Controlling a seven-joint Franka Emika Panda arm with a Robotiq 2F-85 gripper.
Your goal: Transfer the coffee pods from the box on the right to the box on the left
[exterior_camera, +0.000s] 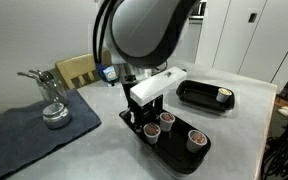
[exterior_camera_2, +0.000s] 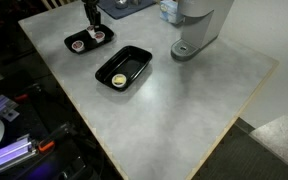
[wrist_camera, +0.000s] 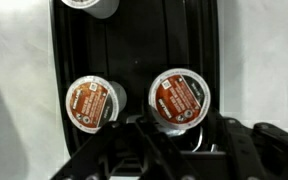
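Your grey table (exterior_camera_2: 184,100) fills both exterior views, and the Panda arm (exterior_camera: 144,30) leans out from its base over one corner of it. At the far end of the table in an exterior view lies a blue-grey cloth (exterior_camera: 24,135) with a shiny metal object (exterior_camera: 54,112) on it. Two trays sit near each other on the bare tabletop. The black tray (exterior_camera: 174,152) is the one your arm is reaching into, and it holds three brown-red coffee pods (exterior_camera: 196,138) standing upright, foil tops up. The second black tray (exterior_camera: 194,92) lies just beside it and holds a single yellowish pod (exterior_camera: 224,95) near one end; you can also see that pod in an exterior view (exterior_camera_2: 119,79). Your gripper (wrist_camera: 164,128) is down inside the black tray (wrist_camera: 134,50), pointing straight down. Its jaws are drawn in, right at the near rim of the right-hand pod (wrist_camera: 180,98) in the wrist view. Whether they actually pinch that pod, you cannot tell from here. The left-hand pod (wrist_camera: 89,102) stands free beside it, and the third pod (wrist_camera: 92,5) sits at the far end of the tray.
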